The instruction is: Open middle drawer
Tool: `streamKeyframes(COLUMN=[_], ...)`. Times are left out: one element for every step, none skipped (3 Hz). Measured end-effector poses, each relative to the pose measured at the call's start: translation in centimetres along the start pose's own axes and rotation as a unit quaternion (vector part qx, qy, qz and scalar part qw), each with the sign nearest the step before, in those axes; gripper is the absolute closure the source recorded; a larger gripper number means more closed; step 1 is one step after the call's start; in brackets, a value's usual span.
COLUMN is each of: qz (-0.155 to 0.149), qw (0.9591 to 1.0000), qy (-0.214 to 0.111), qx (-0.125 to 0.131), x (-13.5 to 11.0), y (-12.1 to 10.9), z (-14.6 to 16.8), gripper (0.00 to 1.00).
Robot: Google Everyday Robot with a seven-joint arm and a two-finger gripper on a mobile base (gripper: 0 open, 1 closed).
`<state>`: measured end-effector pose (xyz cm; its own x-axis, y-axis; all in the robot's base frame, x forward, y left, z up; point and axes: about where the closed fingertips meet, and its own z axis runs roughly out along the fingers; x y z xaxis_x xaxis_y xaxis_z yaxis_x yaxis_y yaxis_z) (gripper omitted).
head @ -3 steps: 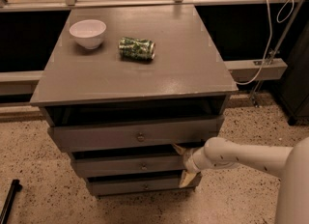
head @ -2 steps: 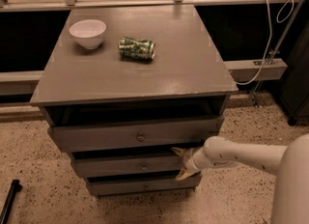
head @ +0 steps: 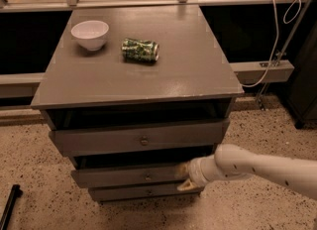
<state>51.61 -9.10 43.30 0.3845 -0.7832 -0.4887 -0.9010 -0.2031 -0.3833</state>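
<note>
The grey cabinet (head: 138, 75) has three stacked drawers. The middle drawer (head: 124, 178) has a flat grey front with a small round knob (head: 147, 177). It stands out a little, with a dark gap above it. My gripper (head: 184, 177) is at the right end of that front, right of the knob. One finger (head: 182, 167) is at the front's top edge and the other is at its lower edge, with the gripper partly open. My white arm (head: 257, 167) comes in from the lower right.
The top drawer (head: 138, 139) is also out a little, and the narrow bottom drawer (head: 138, 193) sits below. A white bowl (head: 90, 33) and a green can (head: 140, 50) lying on its side are on the cabinet top. A white cable (head: 270, 40) hangs at the right. The floor is speckled.
The middle drawer front has come forward, widening the dark gap above it. My gripper has moved with it, slightly left and toward the camera.
</note>
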Motion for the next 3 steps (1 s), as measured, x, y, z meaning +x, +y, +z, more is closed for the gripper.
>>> streamKeyframes(qz=[-0.006, -0.003, 0.002], qw=[0.9993, 0.9986, 0.9990], qy=[-0.033, -0.050, -0.041], qx=[-0.015, -0.016, -0.015], x=[-3.7, -5.7, -5.0], y=[4.0, 6.3, 5.9], z=[-3.4, -5.2, -4.8], gripper=[0.38, 0.16, 0.00])
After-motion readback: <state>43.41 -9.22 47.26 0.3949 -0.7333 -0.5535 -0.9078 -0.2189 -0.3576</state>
